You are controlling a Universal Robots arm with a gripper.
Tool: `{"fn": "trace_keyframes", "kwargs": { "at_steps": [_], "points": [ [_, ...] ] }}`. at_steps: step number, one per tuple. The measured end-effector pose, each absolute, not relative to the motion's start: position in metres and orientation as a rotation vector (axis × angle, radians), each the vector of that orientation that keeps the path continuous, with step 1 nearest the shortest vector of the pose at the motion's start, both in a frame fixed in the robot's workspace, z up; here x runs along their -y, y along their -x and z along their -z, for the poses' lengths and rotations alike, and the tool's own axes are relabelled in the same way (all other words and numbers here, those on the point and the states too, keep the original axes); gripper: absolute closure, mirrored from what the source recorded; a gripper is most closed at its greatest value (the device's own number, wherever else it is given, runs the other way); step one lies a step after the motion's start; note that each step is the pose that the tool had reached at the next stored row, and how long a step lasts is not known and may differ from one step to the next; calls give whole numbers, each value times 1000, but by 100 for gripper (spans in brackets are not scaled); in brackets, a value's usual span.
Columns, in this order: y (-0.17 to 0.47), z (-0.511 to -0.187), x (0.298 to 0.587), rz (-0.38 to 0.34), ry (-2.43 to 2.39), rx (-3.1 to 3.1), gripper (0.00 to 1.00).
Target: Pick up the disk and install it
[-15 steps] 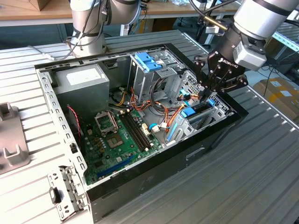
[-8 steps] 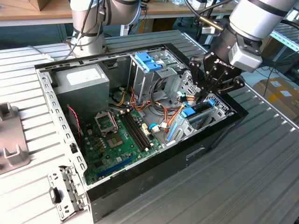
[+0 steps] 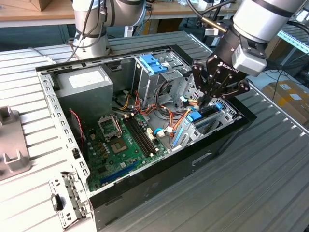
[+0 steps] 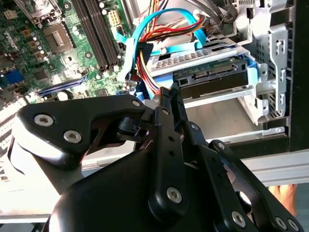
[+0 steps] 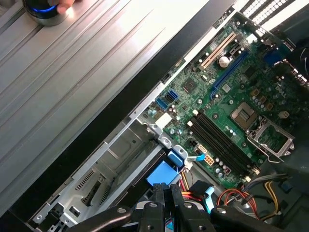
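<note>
Over the open computer case (image 3: 145,159) in the exterior view, the gripper (image 3: 208,100) is reaching down into the drive bay, fingers drawn together. Seated in the bay in the second wrist view, the disk (image 4: 212,79) is lying beyond the closed fingertips (image 4: 166,96), apparently unheld. The first wrist view is showing the motherboard (image 5: 227,111). Judged: installation is nearly complete; next calls for confirming seating.

ribbed metal table (image 3: 270,183), open computer case (image 3: 159,164), perhaps grey bracket (image 3: 12,150)

gripper (image 3: 208,99) hides part of the disk (image 3: 199,115)
</note>
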State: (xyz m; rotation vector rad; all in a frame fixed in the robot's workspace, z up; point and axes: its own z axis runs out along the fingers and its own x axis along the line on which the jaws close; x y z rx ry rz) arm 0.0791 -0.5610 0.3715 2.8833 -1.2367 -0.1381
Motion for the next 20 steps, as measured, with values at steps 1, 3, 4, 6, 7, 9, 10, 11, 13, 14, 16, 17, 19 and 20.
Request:
{"fn": "trace_keyframes", "kwargs": {
  "at_steps": [1,3,4,6,7,9,10,11,13,14,16,17,19,20],
  "points": [
    [-79,-371,561,138,-2883,1238,82],
    [-79,-371,561,138,-2868,1275,82],
    [-79,-370,561,138,-2851,1314,82],
    [-79,-369,561,138,-2835,1353,82],
    [-79,-369,561,138,-2825,1375,82],
    [-80,-367,561,138,-2806,1414,82],
    [-80,-367,561,138,-2795,1438,82],
    [-80,-366,561,138,-2788,1452,82],
    [-81,-364,561,138,-2770,1488,82],
    [-82,-364,561,138,-2759,1509,82],
    [-85,-362,561,137,-2734,1557,82],
    [-86,-362,561,137,-2724,1576,82],
    [-86,-361,561,137,-2711,1600,82],
    [-87,-361,561,137,-2697,1625,82]
  ]
}}
